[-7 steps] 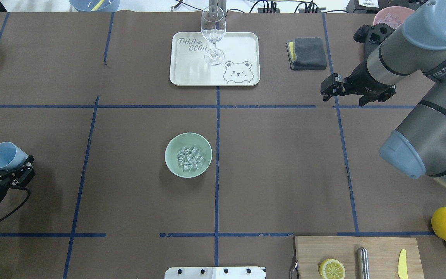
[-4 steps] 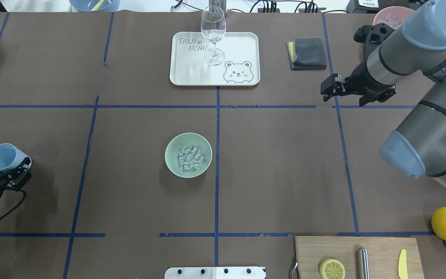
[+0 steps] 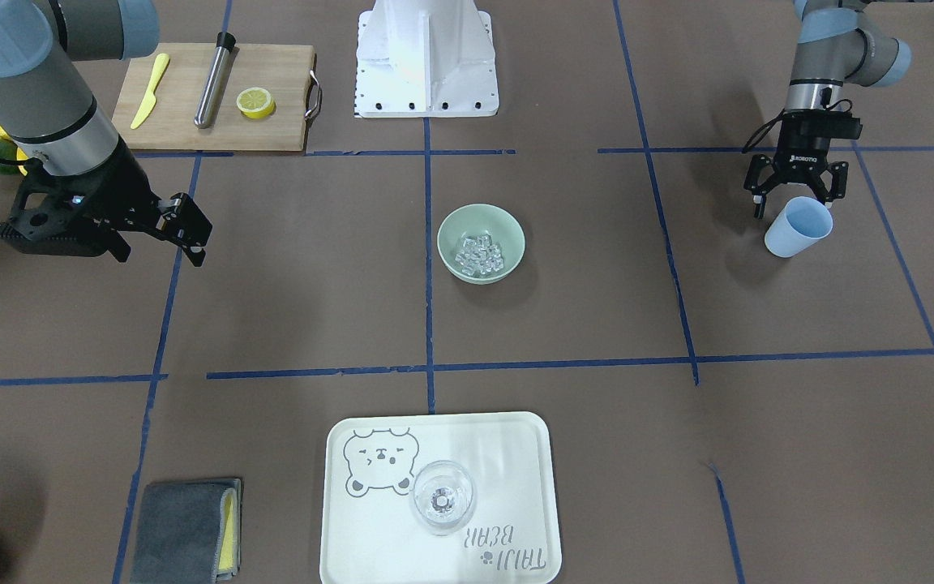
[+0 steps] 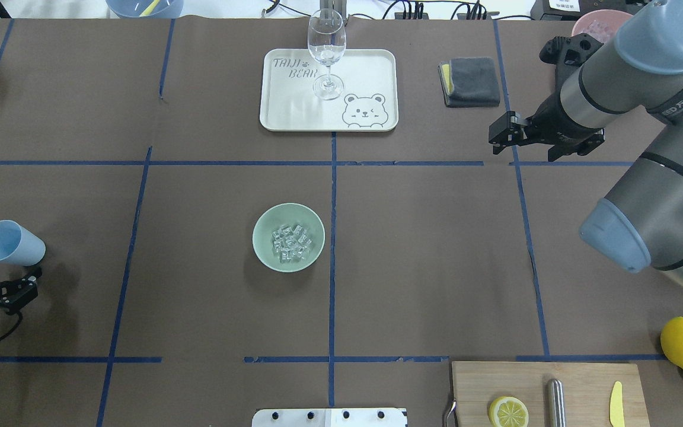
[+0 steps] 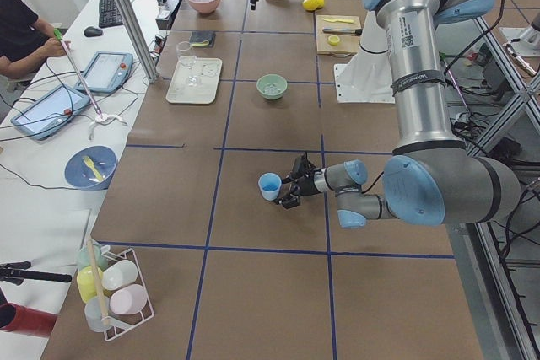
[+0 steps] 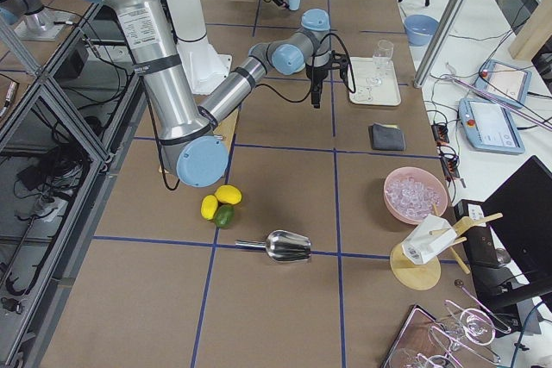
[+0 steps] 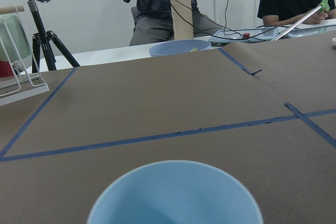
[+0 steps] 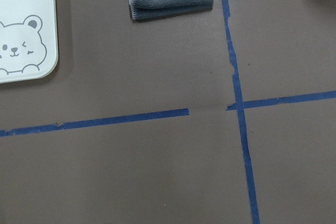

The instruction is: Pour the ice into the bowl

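Bowl [image 4: 264, 234] sits mouth-up, ice [image 4: 291, 242] inside; left jaws apart near standing cup [image 4: 9, 244]; right jaws apart and empty, seen overhead and in front view

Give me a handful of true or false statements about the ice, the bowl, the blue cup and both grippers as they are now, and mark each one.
1. The ice lies in the bowl. True.
2. The left gripper is clamped on the blue cup. False: it is open, and the cup stands ungripped on the table.
3. The wine glass stands on the tray. True.
4. The right gripper holds the grey cloth. False: it holds nothing, and the cloth lies on the table.
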Tool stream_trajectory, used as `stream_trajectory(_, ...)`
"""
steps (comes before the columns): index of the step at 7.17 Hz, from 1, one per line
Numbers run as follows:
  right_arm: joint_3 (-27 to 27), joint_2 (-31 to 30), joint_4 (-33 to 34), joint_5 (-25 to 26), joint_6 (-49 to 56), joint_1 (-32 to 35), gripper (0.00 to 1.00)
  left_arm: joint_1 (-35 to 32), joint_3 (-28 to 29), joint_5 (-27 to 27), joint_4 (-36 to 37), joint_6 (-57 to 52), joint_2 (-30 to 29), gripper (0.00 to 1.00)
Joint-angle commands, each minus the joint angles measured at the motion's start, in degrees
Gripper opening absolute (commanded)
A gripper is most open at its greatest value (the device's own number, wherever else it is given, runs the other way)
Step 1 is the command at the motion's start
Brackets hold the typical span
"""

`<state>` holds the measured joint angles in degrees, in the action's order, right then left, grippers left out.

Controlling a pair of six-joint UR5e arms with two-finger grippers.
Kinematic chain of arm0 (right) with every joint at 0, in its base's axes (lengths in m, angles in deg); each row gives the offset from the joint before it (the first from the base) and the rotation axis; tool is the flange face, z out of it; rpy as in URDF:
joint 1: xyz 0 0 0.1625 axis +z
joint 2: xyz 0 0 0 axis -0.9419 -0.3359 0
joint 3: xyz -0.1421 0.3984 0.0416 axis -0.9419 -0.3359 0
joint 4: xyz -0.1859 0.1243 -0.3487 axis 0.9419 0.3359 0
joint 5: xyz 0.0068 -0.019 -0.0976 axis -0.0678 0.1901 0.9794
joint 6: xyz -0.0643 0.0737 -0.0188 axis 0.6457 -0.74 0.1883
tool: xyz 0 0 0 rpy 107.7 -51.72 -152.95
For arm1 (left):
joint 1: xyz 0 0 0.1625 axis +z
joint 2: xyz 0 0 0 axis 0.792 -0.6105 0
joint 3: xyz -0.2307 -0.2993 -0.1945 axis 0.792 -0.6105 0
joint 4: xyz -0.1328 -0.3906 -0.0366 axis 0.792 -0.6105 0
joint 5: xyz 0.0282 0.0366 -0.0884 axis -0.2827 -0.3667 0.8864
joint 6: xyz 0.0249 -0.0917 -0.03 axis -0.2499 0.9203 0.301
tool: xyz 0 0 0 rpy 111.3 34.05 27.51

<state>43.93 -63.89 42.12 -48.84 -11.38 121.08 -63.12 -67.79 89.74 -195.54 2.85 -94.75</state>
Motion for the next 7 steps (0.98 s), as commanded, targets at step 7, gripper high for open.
stream_trajectory(7,0.6,1.1,0.3,-0.5,-2.0,-2.0,1.0,-20.1,-6.7,35.3,0.3,-26.7,11.1,1.0)
